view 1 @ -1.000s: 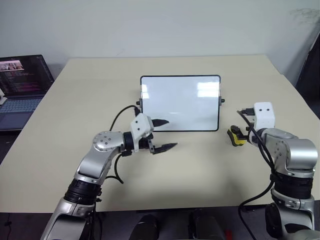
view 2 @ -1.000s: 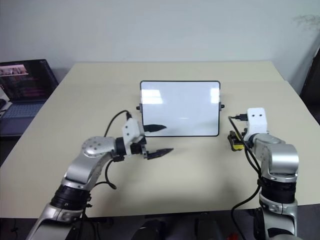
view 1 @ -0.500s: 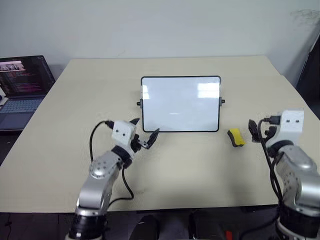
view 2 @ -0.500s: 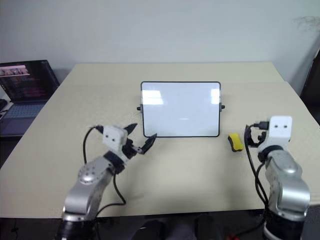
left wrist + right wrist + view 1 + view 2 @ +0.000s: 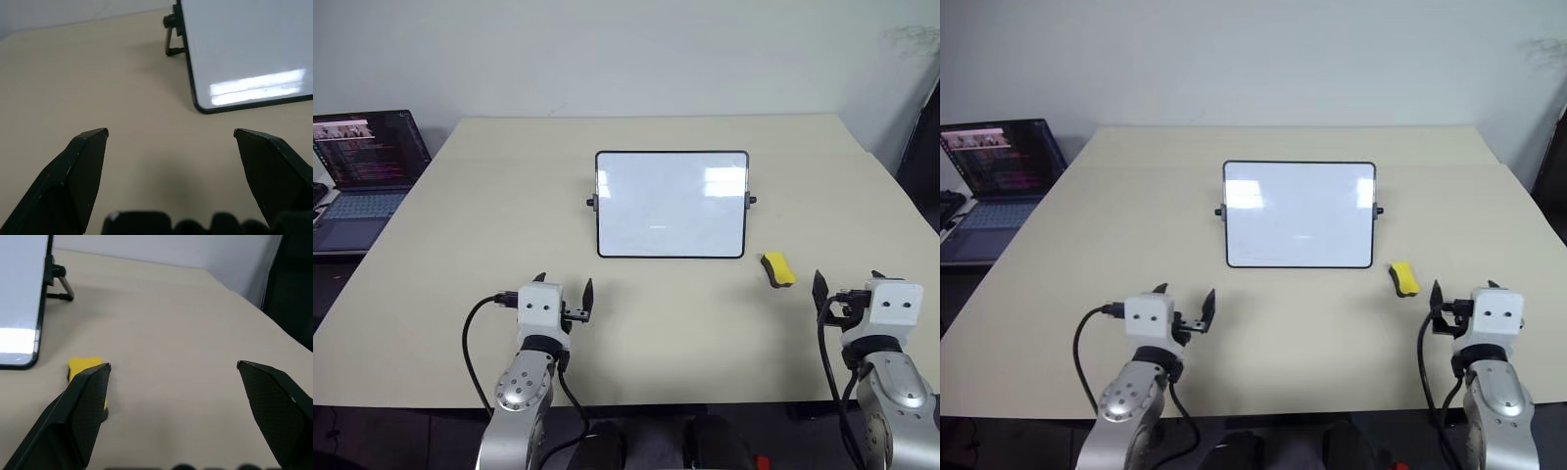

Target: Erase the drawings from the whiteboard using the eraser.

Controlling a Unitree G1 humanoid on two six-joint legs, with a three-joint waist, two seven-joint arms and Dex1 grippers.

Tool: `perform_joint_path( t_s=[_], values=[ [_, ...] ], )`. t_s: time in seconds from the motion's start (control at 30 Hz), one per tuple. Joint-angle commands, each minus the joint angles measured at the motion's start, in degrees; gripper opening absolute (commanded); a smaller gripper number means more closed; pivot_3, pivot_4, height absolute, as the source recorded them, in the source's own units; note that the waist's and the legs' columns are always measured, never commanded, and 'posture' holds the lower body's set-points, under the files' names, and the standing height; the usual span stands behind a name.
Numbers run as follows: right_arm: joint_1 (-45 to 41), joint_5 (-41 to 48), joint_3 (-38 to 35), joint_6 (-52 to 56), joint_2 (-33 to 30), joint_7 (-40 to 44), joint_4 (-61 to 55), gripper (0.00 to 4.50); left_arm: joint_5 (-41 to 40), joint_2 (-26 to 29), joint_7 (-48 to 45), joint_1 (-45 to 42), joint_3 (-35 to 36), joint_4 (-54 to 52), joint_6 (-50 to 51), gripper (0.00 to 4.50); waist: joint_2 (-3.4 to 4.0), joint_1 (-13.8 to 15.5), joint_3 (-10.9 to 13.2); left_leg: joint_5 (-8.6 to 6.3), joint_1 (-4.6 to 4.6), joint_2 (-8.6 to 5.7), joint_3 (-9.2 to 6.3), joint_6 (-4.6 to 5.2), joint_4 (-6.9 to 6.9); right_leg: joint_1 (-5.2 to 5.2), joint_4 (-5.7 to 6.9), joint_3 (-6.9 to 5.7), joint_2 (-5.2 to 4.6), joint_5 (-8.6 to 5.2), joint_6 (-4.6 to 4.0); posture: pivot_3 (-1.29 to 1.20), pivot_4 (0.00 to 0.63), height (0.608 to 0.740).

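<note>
Our right gripper [image 5: 845, 287], jaws wide and empty, sits nearer the eraser [image 5: 776, 269], which lies at 11 o'clock.

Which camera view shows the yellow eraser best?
The left eye view: the eraser lies whole and unobstructed on the table; the right eye view shows the same. In the right wrist view, a finger covers part of it.

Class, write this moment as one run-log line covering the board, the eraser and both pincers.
whiteboard: wiped, upright | eraser: on table, right of board | left pincer: open, empty | right pincer: open, empty
</note>
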Motion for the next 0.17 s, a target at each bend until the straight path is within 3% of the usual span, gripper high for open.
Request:
perform_joint_path(
  t_s=[0.03,0.17],
  values=[
    [1.19,0.52,-0.81,-0.3,-0.52,-0.23,-3.65,4.48,0.7,0.54,-0.27,-0.1,-0.21,-2.76,-1.29,4.5,0.01,0.1,0.0,0.0,0.0,0.0,-0.01,0.0,-0.02,0.0,-0.01,-0.01,0.0,-0.01,-0.01,0.0,0.15,0.74],
    [3.01,1.31,-0.46,0.97,-0.6,0.28,-5.76,4.48,0.4,0.46,0.14,1.03,0.36,-5.3,-0.1,4.5,0.0,0.26,0.0,-0.01,-0.04,0.01,0.0,0.0,-0.04,-0.04,-0.06,-0.01,0.0,-0.03,-0.02,0.0,0.15,0.74]
  ],
)
